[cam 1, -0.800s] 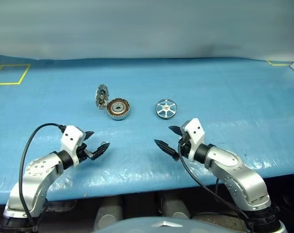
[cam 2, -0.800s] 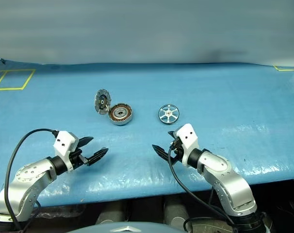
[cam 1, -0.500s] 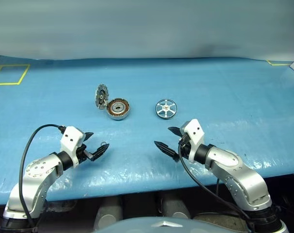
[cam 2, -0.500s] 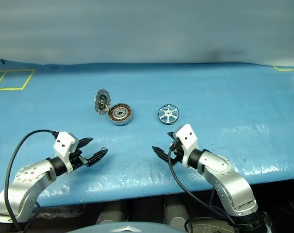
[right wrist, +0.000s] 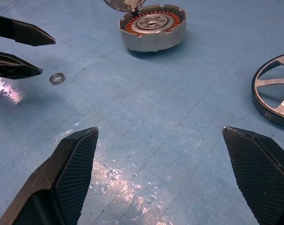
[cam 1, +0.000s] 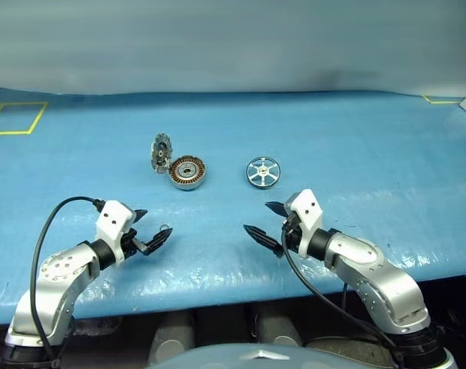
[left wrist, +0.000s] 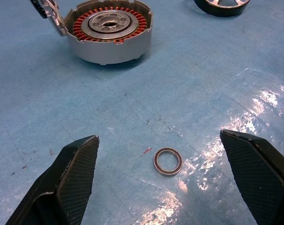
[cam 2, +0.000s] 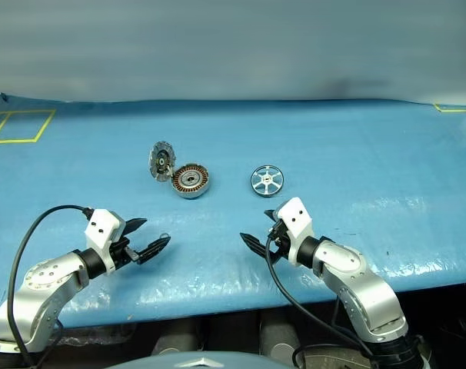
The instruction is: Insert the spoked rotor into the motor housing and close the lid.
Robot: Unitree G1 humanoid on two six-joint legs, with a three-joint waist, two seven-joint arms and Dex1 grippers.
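Observation:
The spoked rotor [cam 1: 263, 171], a flat silver wheel, lies on the blue table to the right of the motor housing [cam 1: 188, 172]. The housing is a round silver cup that shows its copper windings. Its lid [cam 1: 161, 151] stands tilted up, hinged at the housing's far left. My left gripper [cam 1: 159, 221] hovers open and empty near the front left, well short of the housing. My right gripper [cam 1: 257, 216] is open and empty too, just in front of the rotor. Both wrist views show the housing [left wrist: 109, 30] [right wrist: 153, 28] ahead of wide-spread fingers.
A small loose metal ring [left wrist: 168, 161] lies on the table between the left gripper's fingertips. Yellow tape marks a square [cam 1: 18, 117] at the far left. The table's front edge runs just below both arms.
The left gripper has not moved, and the small ring still shows beside its fingertip. The rotor, housing and lid have not moved.

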